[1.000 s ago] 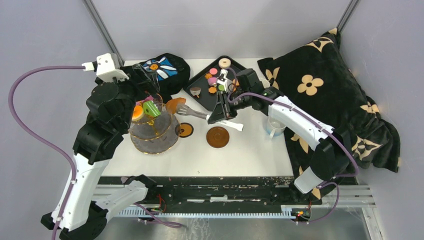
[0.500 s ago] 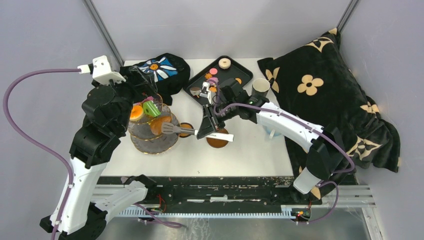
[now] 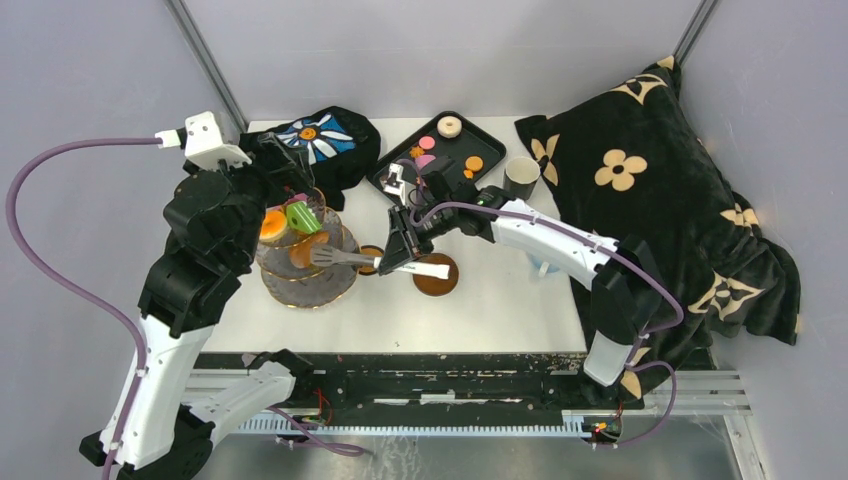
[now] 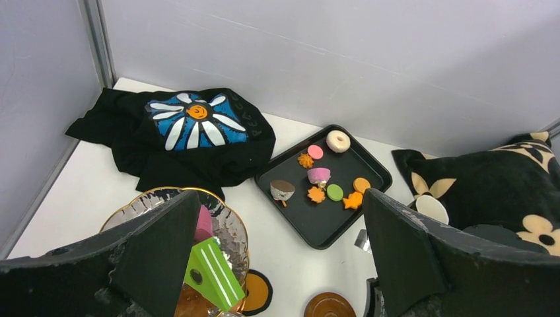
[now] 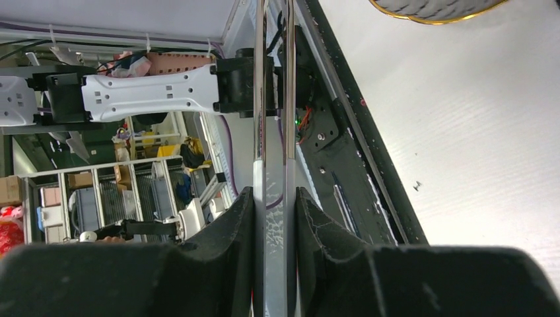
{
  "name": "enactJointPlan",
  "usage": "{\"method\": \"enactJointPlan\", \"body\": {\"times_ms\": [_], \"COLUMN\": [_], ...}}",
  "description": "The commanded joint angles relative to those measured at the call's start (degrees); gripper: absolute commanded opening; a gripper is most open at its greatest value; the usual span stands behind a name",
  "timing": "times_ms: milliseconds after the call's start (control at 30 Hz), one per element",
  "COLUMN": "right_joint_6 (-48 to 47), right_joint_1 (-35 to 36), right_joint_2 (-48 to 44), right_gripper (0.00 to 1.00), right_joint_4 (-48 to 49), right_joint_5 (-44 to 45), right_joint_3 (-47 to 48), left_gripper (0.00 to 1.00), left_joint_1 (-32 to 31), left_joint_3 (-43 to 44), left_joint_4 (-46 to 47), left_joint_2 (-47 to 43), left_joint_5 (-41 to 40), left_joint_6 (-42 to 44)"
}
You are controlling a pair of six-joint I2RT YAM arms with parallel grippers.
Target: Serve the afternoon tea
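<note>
One three-tier stand [image 3: 320,290], one black tray [image 4: 323,228] carrying nine toy pastries [image 4: 335,192], at least three more on the stand, two brown saucers [image 3: 435,277], one dark cup [image 3: 521,177], one pair of tongs [image 3: 345,258], one flowered cloth [image 3: 318,135], one blanket [image 3: 640,170]

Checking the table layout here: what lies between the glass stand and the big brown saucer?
In the top view, a small orange-centred disc lies between stand and saucer; tongs in the right tool cross above it.
</note>
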Motion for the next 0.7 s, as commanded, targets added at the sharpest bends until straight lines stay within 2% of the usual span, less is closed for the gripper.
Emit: {"method": "enactJointPlan", "body": {"times_ms": [0,333,533,667], "right_joint_6": [3.66,15.69,27.23,28.75], "right_joint_1": [2.27,4.51,5.76,6.80], "right_joint_2": [1.19,3.59,4.26,4.73], "right_gripper": [0.01,0.01,0.01,0.01], "right_joint_4": [8.31,22.68,36.66,38.89], "right_joint_5": [-1.75,2.10,6.17,7.31], "right_joint_3": [3.44,1.36,-4.23,-4.97], "left_gripper": [0.99,0.99,0.99,0.99], "left_joint_1": [-0.15,-0.09,-0.14,-0.15], "left_joint_3": [1.89,1.82,1.54,1.68], "left_joint_4": [1.09,0.70,0.78,0.54], "left_joint_2": [-0.64,-0.92,-0.92,-1.09], "left_joint_5": [-0.64,-0.72,-0.55,-0.37], "left_joint_6": [-0.22,0.04,0.04,0.20]}}
